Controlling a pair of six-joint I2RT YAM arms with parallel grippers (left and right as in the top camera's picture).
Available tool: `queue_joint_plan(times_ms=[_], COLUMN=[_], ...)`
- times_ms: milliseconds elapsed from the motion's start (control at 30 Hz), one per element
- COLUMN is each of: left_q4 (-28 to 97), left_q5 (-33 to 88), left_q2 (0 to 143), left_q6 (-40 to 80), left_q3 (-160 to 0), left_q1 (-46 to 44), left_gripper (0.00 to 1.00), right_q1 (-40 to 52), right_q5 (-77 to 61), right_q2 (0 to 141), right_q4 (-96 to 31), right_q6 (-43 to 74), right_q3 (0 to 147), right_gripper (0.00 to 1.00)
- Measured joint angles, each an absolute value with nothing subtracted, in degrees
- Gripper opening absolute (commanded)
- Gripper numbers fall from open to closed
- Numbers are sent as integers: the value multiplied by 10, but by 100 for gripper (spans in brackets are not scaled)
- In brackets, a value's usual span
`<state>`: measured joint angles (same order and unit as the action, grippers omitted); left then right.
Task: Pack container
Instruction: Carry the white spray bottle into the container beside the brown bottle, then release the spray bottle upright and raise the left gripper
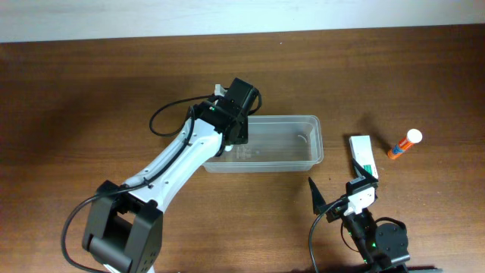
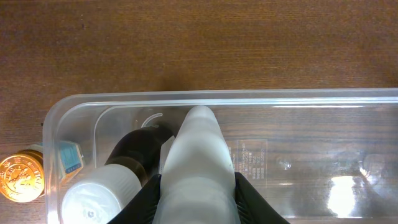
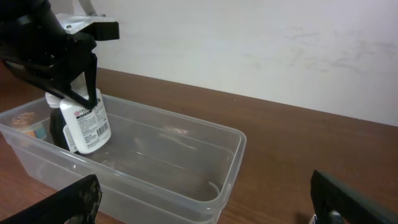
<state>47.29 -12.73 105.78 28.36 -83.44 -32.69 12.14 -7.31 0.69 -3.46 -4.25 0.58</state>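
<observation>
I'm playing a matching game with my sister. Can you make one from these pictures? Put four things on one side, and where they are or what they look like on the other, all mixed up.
Things:
1. white bottle
2. glue stick
3. carton box
4. right gripper

Clues:
A. open, holding nothing
B. orange with a white cap
C. white and green, lying between the container and the glue stick
D. held by the left gripper inside the container

Pairs: 1-D, 2-B, 3-C, 4-A
</observation>
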Motion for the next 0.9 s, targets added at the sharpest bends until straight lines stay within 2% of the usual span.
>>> queue_joint_plan(times_ms=[633, 733, 900], left_q4=[460, 460, 458], left_q5=[-134, -135, -136], left_q2=[1085, 1085, 1085], left_q6=[283, 283, 278], left_q3=[-834, -834, -834], left_q1=[-330, -330, -330], left_gripper=[23, 36, 45], right_q1=[121, 121, 121], right_q5=[-73, -73, -73], right_q2=[7, 7, 7], right_q4=[-35, -35, -35], right_q6=[-43, -43, -43], right_q3=[6, 6, 6], right_gripper=[98, 98, 98])
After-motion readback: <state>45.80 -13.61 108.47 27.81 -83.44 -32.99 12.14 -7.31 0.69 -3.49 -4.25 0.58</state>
